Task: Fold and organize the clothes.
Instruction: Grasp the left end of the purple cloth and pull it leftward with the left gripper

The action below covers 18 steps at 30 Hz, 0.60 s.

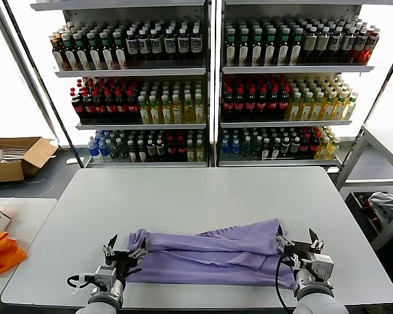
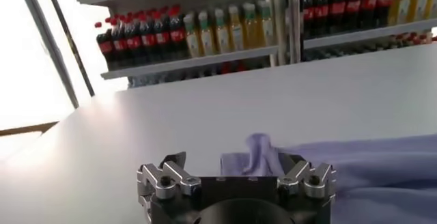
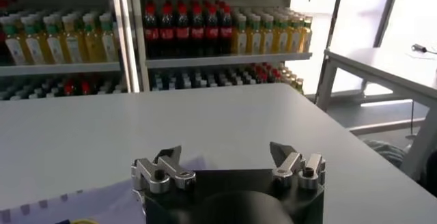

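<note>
Our left gripper [image 1: 123, 252] sits at the near left end of the lavender T-shirt [image 1: 209, 252], jaws spread wide and holding nothing; in the left wrist view a small peak of cloth stands just past its fingers [image 2: 311, 177]. Our right gripper [image 1: 297, 243] mirrors it at the near right end, equally wide open and empty. We judge both stand this way to flank the garment's two ends, ready to take new hold for a fold.

The shirt lies in a long rumpled band across the near part of the grey table [image 1: 196, 196], partly doubled over itself, its plain side up. The folding looks only partway done, as the edges are uneven and bunched.

Beyond the table, shelves of bottled drinks [image 1: 209, 85] fill the background. A cardboard box [image 1: 16, 157] sits on the floor to our left, and bright orange fabric [image 1: 3, 252] rests on a side table. Nothing stands between our grippers and the shirt.
</note>
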Motion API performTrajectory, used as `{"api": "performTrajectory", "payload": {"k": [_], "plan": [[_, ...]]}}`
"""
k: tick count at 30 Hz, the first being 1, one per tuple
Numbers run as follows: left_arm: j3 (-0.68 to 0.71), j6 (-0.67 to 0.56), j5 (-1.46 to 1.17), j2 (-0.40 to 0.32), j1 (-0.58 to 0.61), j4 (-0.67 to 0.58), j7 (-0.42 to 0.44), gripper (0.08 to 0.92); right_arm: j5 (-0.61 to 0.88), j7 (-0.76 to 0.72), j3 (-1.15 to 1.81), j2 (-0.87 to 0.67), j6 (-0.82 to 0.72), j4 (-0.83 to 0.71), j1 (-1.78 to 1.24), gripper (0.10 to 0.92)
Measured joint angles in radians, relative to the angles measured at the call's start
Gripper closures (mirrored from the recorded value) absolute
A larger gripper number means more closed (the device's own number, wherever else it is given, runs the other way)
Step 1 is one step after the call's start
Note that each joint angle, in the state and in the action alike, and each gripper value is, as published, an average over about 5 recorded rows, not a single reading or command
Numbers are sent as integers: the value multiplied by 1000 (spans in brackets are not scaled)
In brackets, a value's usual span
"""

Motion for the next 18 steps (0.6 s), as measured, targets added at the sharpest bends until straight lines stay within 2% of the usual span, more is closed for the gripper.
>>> {"api": "performTrajectory", "payload": {"k": [6,9,18], "plan": [[-8,16,-54,-7,22,-5,-9,177,5,1,-2,-3,0,20,-5,203],[-10,28,-84,-9,26,-3,-11,203,8,1,2,-6,0,30,-7,203],[-16,54,-171,-9,28,15,-5,449,20,3,19,-14,-3,48,-6,203]]}}
